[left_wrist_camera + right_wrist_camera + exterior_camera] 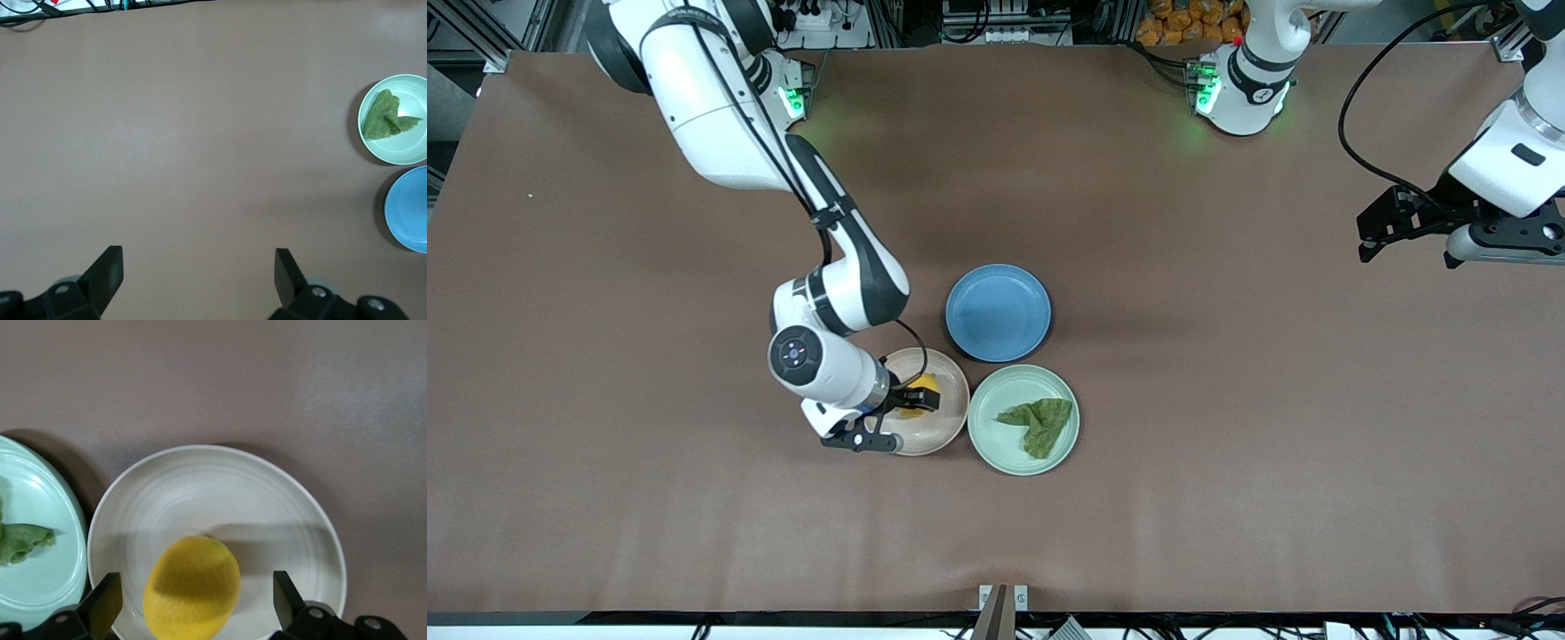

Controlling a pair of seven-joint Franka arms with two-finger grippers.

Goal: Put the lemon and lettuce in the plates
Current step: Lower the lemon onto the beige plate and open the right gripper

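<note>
Brown table (605,356). Round blue plate (997,312), the landmark. Round mint green plate (1024,420) and pale pink-beige plate (938,422), both nearer the front camera than it. Wrinkly dark green lettuce (1039,422) lies in the mint plate. Yellow oval lemon (192,588) rests in the beige plate, between the right gripper's (193,603) wide-spread fingers. Left gripper (199,275) waits open over bare table, well apart.

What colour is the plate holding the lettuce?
Mint green plate under the lettuce; clearest in the front view.
</note>
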